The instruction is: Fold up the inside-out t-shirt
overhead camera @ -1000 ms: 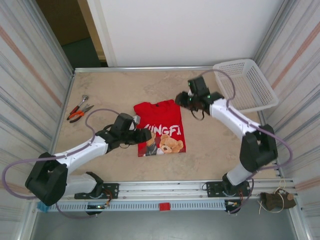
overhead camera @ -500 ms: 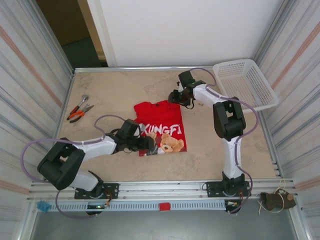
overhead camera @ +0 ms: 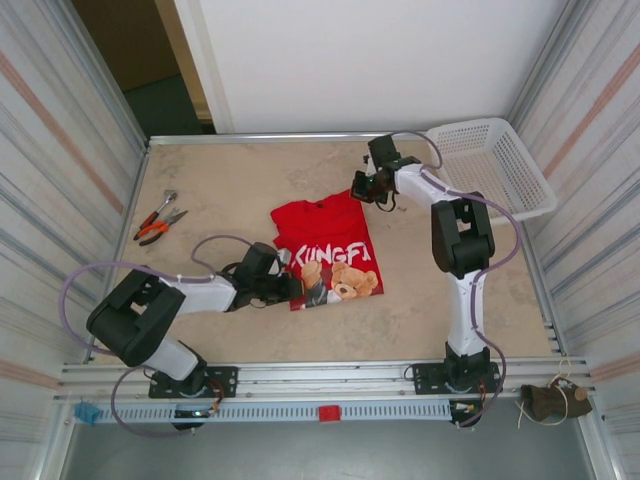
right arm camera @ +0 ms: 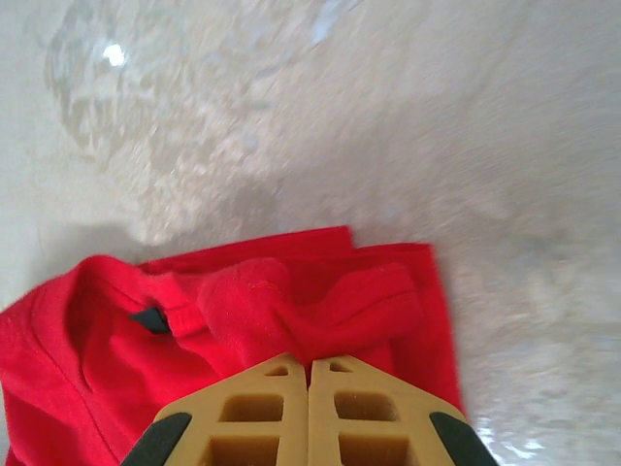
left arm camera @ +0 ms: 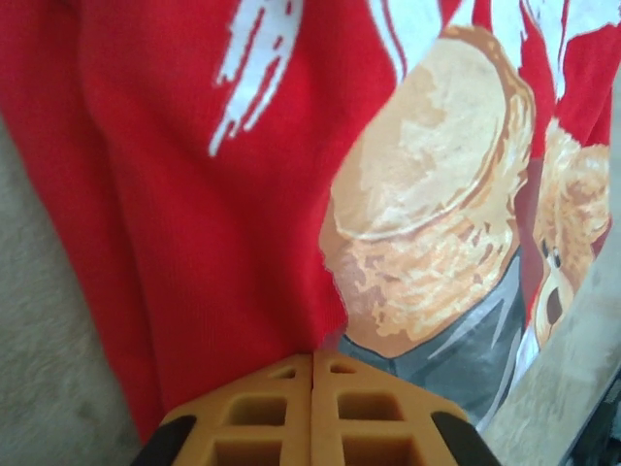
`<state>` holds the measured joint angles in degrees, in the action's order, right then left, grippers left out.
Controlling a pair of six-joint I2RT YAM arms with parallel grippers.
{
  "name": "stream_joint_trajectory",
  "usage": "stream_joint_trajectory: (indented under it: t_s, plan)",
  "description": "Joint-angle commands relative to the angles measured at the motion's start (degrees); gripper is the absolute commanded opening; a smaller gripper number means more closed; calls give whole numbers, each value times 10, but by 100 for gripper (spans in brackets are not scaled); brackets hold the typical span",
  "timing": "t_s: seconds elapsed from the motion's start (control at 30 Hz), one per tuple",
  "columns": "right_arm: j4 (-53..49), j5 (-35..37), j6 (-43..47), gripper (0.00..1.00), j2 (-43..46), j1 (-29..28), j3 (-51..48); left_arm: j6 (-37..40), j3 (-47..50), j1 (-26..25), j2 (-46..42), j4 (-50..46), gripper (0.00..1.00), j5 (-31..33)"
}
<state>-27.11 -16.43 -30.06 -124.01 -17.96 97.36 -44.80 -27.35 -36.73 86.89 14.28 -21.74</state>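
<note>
The red t-shirt (overhead camera: 322,228) lies as a folded rectangle in the middle of the table, its white lettering and bear print facing up. My left gripper (overhead camera: 291,287) is at the shirt's near left corner. In the left wrist view its yellow pads (left arm camera: 262,408) are pressed together with the red hem (left arm camera: 194,194) running in at their tips (left arm camera: 312,357). My right gripper (overhead camera: 360,190) is at the far right corner. In the right wrist view it is shut (right arm camera: 310,363) on a bunched ridge of red cloth (right arm camera: 330,301) beside the collar.
Red-handled pliers (overhead camera: 158,217) lie at the far left of the table. A white mesh basket (overhead camera: 490,165) stands at the far right corner. Corrugated walls close in both sides, and a metal rail (overhead camera: 320,380) runs along the near edge.
Both grippers have closed on the shirt's corners. The shirt has shifted slightly to the right and turned a little, and the right gripper has moved with it.
</note>
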Motion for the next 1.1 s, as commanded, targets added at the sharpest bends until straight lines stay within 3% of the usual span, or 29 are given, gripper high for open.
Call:
stream_joint_trajectory:
  t_s: [0.0,0.2,0.27,0.3,0.33,0.4,0.47,0.63,0.73,0.87,1.07]
  plan:
    - [33,5,-38,0,34,16,-18,-3,33,-5,42,-69,0,9]
    - [56,6,-60,1,12,20,-17,1,25,-5,44,-76,0,9]
    - [57,3,-61,32,11,24,-21,2,23,-5,40,-78,0,7]
    - [56,-3,-61,42,20,26,-26,4,19,-5,34,-82,0,5]
    - [57,-2,-59,47,34,26,-37,7,13,-4,26,-90,3,4]
    - [63,5,-54,50,80,24,-77,15,-6,-5,-4,-121,23,6]
    - [65,7,-58,51,142,22,-135,29,-42,-2,-49,-165,43,9]
    - [65,2,-88,48,289,-12,-286,59,-148,53,-137,-250,64,5]
    - [69,21,-100,43,347,-68,-359,93,-217,122,-120,-274,65,-17]
    - [87,51,-124,29,369,-143,-422,159,-313,193,-19,-300,64,-41]
    - [139,30,-155,10,326,-219,-439,250,-440,223,146,-336,57,-48]
